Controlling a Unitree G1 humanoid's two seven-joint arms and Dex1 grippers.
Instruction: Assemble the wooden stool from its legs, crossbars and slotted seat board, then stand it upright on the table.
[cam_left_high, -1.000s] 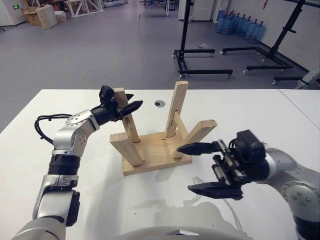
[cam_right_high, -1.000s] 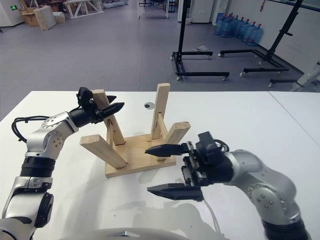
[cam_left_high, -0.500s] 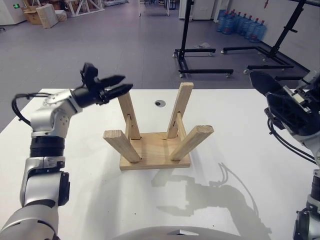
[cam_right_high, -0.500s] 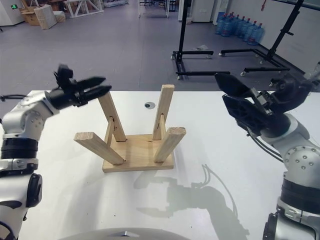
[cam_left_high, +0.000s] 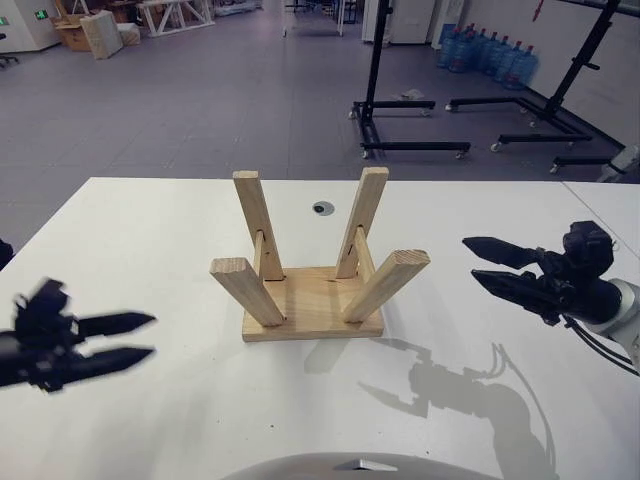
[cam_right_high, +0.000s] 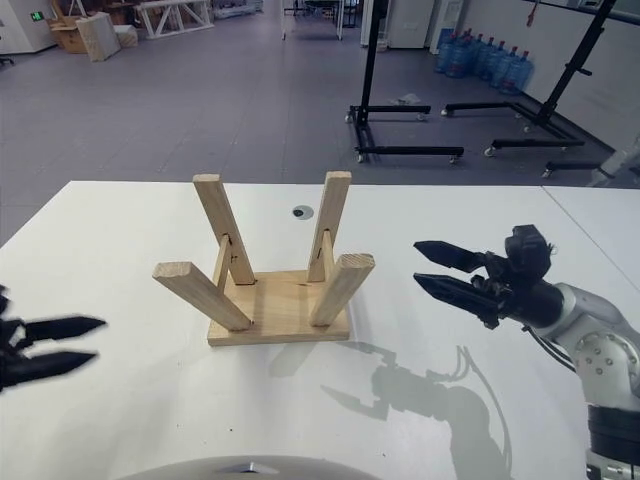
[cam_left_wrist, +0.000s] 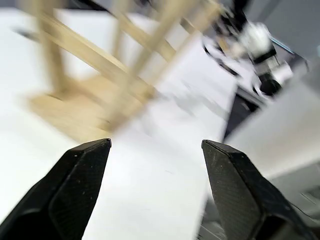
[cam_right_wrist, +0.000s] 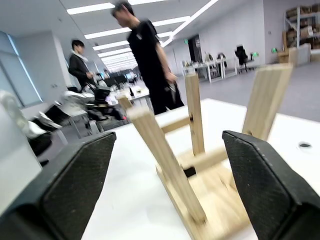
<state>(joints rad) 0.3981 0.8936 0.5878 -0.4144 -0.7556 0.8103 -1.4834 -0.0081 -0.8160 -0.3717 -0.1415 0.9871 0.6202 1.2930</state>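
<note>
The upturned stool (cam_left_high: 314, 303) stands between the left gripper (cam_left_high: 152, 335) and right gripper (cam_left_high: 468, 258), both spread wide, touching neither.

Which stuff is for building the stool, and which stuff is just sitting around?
For the job:
- wooden stool, upside down on the table, legs up
- left hand and right hand, both open, holding nothing

Just around:
- black stands on the floor behind
- water bottles far back
- round hole in the tabletop
</note>
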